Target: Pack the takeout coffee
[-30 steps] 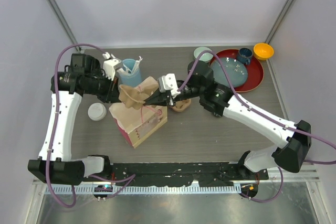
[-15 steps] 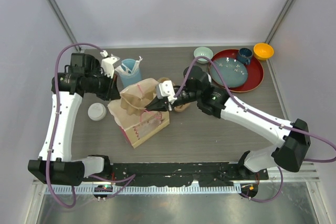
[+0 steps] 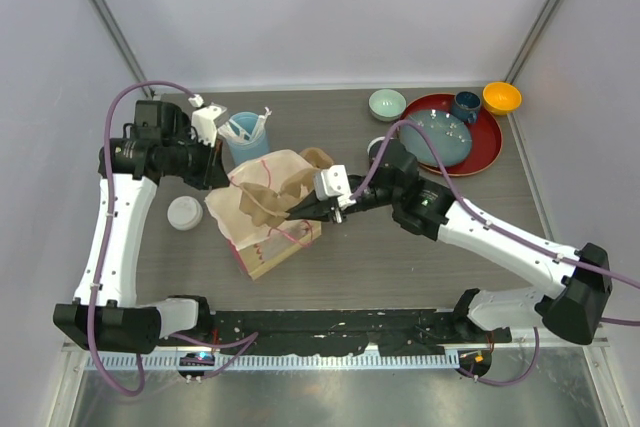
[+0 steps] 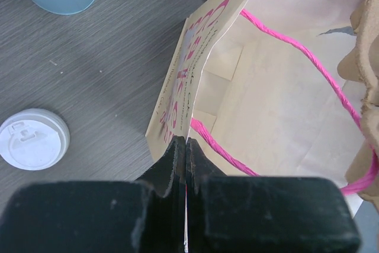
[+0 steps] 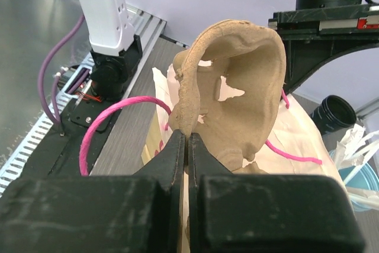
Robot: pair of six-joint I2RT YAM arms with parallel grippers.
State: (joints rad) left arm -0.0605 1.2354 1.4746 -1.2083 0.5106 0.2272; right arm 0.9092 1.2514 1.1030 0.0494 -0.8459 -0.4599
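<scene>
Overhead, the grey tabletop (image 3: 400,257) is bounded by pale walls at the back and both sides and by a black rail along the near edge. The far right corner is occupied by a red tray (image 3: 488,152) with a dark-blue mug (image 3: 466,105), an orange bowl (image 3: 501,97) and a pale green bowl (image 3: 386,103) just beside it. A light-blue cup of utensils (image 3: 245,137) stands near the far left. Bare surface lies between the paper bag (image 3: 275,242) and the near rail, and to the right beneath the right arm. The bag sits left of centre, mouth open, pink cord handles loose. One takeout coffee cup (image 3: 184,212), white lid up, stands on the tabletop left of the bag and apart from it, touched by neither arm; in the left wrist view it (image 4: 32,138) sits well to the left of the bag's edge. The left hand (image 4: 186,143) is clenched flat on the rim of the bag (image 4: 266,105) at its left side, the fingers meeting with only the paper between them. The right hand (image 5: 186,137) is clenched on the thin edge of a moulded pulp carrier (image 5: 243,87), which it holds over the bag's mouth; overhead, the carrier (image 3: 265,187) lies across the top of the bag between the left hand (image 3: 218,179) and the right hand (image 3: 297,213)
</scene>
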